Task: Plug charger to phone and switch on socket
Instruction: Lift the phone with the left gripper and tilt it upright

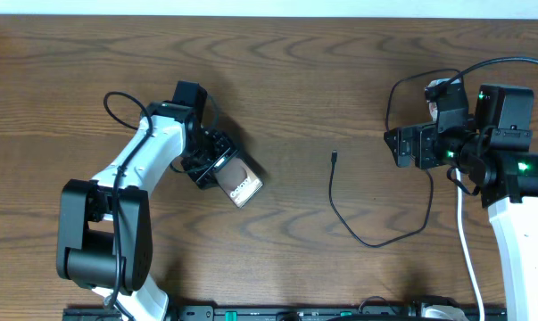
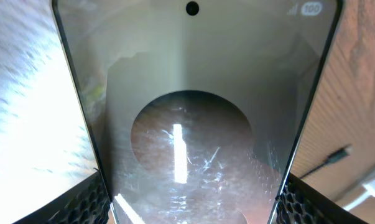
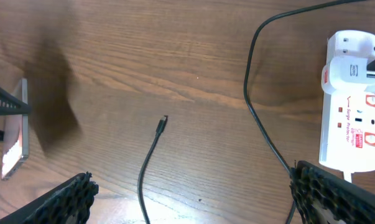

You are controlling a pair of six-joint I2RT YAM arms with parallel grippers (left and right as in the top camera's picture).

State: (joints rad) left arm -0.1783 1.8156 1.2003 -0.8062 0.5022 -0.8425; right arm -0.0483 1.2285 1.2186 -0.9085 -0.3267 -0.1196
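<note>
Here we see the left gripper (image 1: 226, 175) clenched on the phone (image 1: 243, 186), left of the middle of the wooden table (image 1: 295, 80). From the left wrist the phone (image 2: 187, 124) fills almost the whole view. Its glass face is turned to the camera, with the large round mark in the middle. The gripper's black fingers (image 2: 81, 202) press on its two long edges at the bottom of the picture. From the right wrist we catch the same phone (image 3: 16, 134) edge-on at the far left, tilted rather than flat. Whether its lower end touches the table we cannot tell.

The charger (image 1: 335, 159) lies loose on the table between the two arms, its small black plug tip well apart from the phone. From the tip the thin cable runs toward the near edge, bends round and climbs back toward the right arm.

The right gripper (image 1: 396, 147) is released, its fingers (image 3: 63, 199) spread wide with nothing between them. In its own view the charger's tip (image 3: 163, 122) lies on the wood ahead of that gap. The socket (image 3: 355, 106) lies at the right of that view, white with red markings, near the right-hand finger. From overhead it is mostly hidden under the right arm, and its white cord (image 1: 466, 245) runs toward the near edge.
</note>
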